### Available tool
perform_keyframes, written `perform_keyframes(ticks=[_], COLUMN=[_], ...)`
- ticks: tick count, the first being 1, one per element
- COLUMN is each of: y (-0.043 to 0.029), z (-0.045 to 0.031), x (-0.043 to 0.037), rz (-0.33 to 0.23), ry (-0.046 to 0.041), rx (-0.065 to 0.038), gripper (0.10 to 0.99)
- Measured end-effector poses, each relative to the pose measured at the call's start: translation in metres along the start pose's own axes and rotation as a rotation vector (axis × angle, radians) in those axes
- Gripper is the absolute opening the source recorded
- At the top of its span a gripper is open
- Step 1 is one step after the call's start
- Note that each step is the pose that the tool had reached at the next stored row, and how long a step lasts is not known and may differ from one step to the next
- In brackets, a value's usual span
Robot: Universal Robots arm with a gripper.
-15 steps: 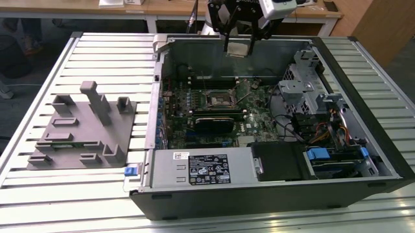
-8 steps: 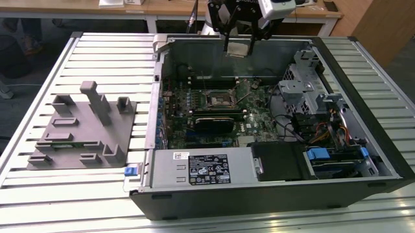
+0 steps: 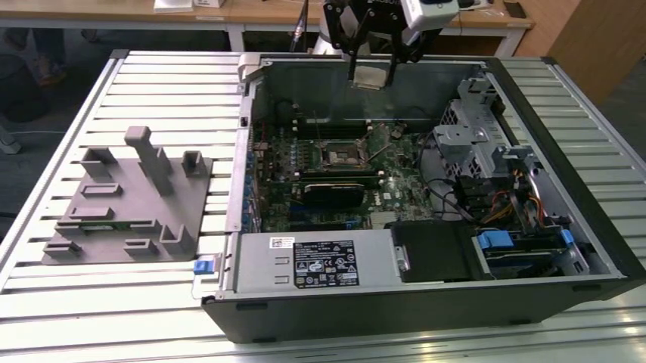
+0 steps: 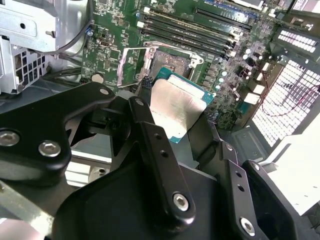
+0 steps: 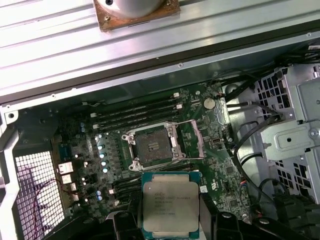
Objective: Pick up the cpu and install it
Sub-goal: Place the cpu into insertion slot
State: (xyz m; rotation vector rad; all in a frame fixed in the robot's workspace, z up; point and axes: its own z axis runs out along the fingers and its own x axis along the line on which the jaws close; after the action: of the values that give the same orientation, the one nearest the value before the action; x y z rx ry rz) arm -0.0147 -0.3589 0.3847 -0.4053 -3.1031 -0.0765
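Gripper (image 4: 177,125) linkage, black, closest to lens in second wrist view. Fingers (image 4: 143,117) clamped on opposite edges of cpu (image 4: 172,102), silvery top toward wrist cameras. Cpu held in air over motherboard (image 5: 210,165), clear of it, not touching socket (image 5: 152,147). Socket open, metal frame swung aside, contacts bare. Memory slots (image 5: 135,112) just beside socket. Exterior view: gripper with cpu (image 3: 370,78) high above far end of open computer case (image 3: 424,302). Grey tray (image 3: 126,204) on slatted table (image 3: 101,318), at exterior view's left of case.
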Motion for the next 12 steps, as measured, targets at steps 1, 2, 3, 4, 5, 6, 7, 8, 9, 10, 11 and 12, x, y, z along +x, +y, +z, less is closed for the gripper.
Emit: perform_keyframes(ticks=[1, 2, 3, 4, 5, 6, 7, 8, 9, 10, 11, 12], y=[0.0, 0.0, 0.0, 0.0, 0.0, 0.0, 0.0, 0.0, 0.0, 0.0, 0.0, 0.0], z=[0.0, 0.0, 0.0, 0.0, 0.0, 0.0, 0.0, 0.0, 0.0, 0.0, 0.0, 0.0], x=[0.0, 0.0, 0.0, 0.0, 0.0, 0.0, 0.0, 0.0, 0.0, 0.0, 0.0, 0.0], rz=[0.002, 0.005, 0.007, 0.01, 0.013, 0.015, 0.018, 0.021, 0.024, 0.027, 0.03, 0.034], ry=[-0.0001, -0.0002, -0.0003, -0.0005, -0.0006, -0.0007, -0.0009, -0.001, -0.0011, -0.0013, -0.0014, -0.0016], rx=[0.0, 0.0, 0.0, 0.0, 0.0, 0.0, 0.0, 0.0, 0.0, -0.001, -0.001, -0.001], gripper=[0.541, 0.541, 0.541, 0.541, 0.541, 0.541, 0.541, 0.541, 0.541, 0.541, 0.541, 0.541])
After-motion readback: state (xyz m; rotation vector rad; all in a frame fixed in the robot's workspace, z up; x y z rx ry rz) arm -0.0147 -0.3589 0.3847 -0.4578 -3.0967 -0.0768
